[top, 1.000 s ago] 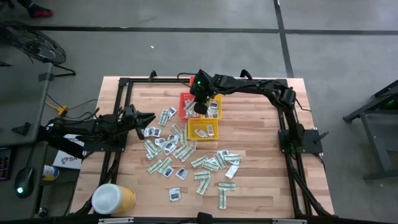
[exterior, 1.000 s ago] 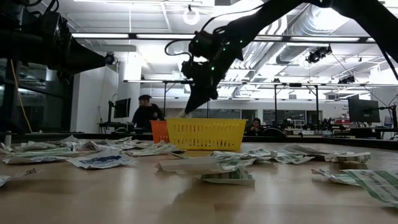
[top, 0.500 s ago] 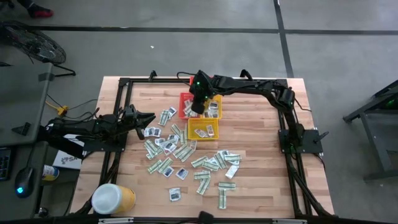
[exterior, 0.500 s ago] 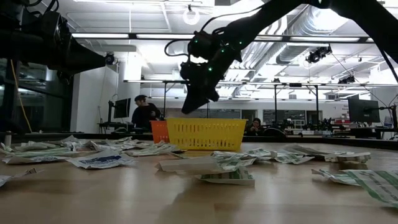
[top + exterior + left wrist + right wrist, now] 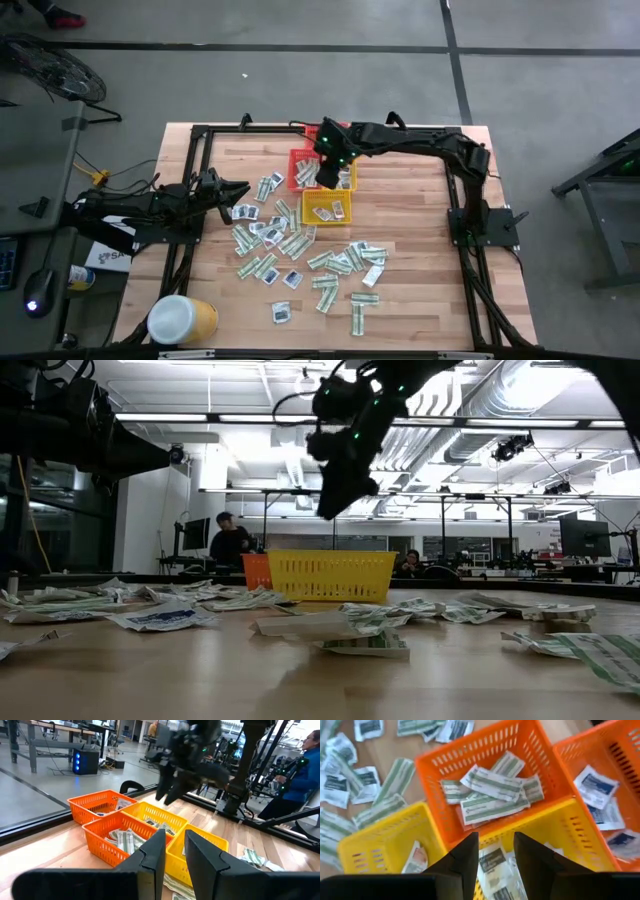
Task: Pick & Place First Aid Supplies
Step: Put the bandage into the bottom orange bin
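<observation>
High view: a wooden table (image 5: 400,290) carries the whole scene, two dark arms reaching in from its sides. Right arm (image 5: 420,140) stretches across the far part of the table, its right gripper (image 5: 328,172) hanging above the cluster of baskets near table centre; in the right wrist view its two fingers (image 5: 465,860) stand apart with nothing between them, packets lying loose in the baskets below. Left arm (image 5: 150,205) lies low along the table's left edge, its left gripper (image 5: 238,190) short of the baskets and beside the nearest loose packets; left wrist view shows the fingers (image 5: 152,852) with a narrow gap between them, empty. A big yellow tub with white lid (image 5: 182,319) stands upright at the near left corner, well apart from the baskets. Baskets touch one another: an orange basket (image 5: 495,780) holds green-and-white strips, a second orange basket (image 5: 605,785) beside it holds white squares with dark blue marks, and two yellow baskets (image 5: 328,209) on the near side hold a few packets each. The first aid supplies (image 5: 300,255) not yet sorted lie scattered flat on the wood in a broad band on the near side of the baskets, some overlapping, strips and squares mixed. Low view: a person (image 5: 230,545) sits in the room behind the table.
</observation>
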Robot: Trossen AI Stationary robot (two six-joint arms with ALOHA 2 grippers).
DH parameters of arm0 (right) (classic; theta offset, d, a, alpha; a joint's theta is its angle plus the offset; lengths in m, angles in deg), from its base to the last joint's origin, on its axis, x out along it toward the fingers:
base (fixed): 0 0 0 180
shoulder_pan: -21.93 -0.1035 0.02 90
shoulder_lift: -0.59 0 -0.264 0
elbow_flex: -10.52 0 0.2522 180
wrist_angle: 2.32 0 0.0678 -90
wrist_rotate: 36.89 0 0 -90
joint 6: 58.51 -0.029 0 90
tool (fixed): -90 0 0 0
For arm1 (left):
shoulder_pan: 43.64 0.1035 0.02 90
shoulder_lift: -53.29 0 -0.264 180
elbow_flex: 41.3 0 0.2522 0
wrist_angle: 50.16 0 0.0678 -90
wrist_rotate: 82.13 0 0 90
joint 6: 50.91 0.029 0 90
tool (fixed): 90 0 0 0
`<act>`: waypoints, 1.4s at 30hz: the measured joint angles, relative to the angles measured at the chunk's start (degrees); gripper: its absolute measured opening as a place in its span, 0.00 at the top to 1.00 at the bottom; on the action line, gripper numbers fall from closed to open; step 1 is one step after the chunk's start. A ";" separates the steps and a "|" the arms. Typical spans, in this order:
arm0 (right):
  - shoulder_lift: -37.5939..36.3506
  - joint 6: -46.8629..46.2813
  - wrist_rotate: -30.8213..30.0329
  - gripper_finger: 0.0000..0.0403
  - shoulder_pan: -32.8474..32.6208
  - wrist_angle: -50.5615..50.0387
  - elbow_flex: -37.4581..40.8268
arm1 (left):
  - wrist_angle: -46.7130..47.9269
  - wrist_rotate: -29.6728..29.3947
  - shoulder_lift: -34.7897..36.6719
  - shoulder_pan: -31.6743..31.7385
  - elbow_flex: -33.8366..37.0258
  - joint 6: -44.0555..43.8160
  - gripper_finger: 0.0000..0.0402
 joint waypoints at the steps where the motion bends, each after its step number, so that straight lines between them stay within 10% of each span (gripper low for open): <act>1: -1.48 -0.62 -0.34 0.71 -0.42 0.59 1.79 | 0.00 0.00 0.00 -0.02 0.00 -0.02 0.82; 21: -36.75 -49.14 -1.97 0.71 -19.04 8.16 50.84 | 0.00 0.00 -0.02 0.00 0.01 -0.02 0.82; 42: -38.07 -67.03 -2.89 0.69 -35.57 15.90 61.24 | 0.00 -0.02 -0.02 0.00 0.02 -0.02 0.82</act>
